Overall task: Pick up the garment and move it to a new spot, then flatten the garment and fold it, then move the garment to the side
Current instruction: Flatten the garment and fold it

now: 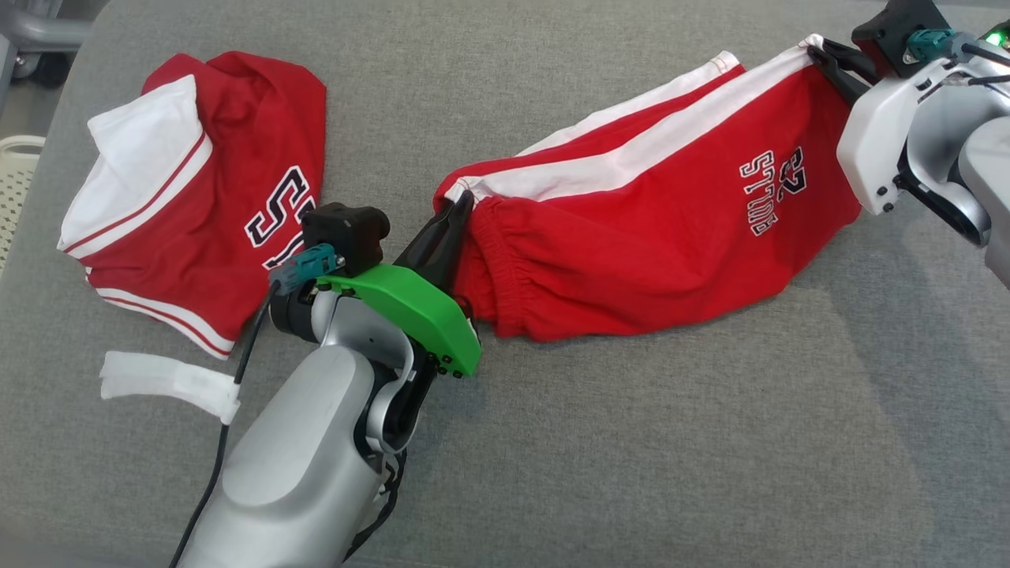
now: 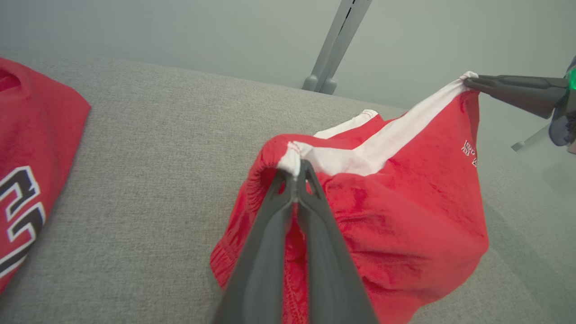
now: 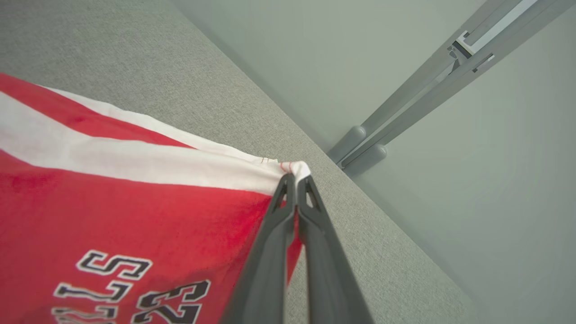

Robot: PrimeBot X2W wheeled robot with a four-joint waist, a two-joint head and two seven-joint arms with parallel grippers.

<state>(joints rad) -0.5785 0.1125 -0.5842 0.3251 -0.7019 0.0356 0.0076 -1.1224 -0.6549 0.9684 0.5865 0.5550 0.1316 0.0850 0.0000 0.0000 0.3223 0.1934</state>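
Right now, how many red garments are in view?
2. The red shorts hang between the left gripper and right gripper, centre-right; the red jersey lies crumpled at the far left of the grey surface.

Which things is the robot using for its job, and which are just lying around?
In the job: red shorts, left gripper, right gripper, both shut on the shorts.
Just lying about: red jersey, white strip, white basket.
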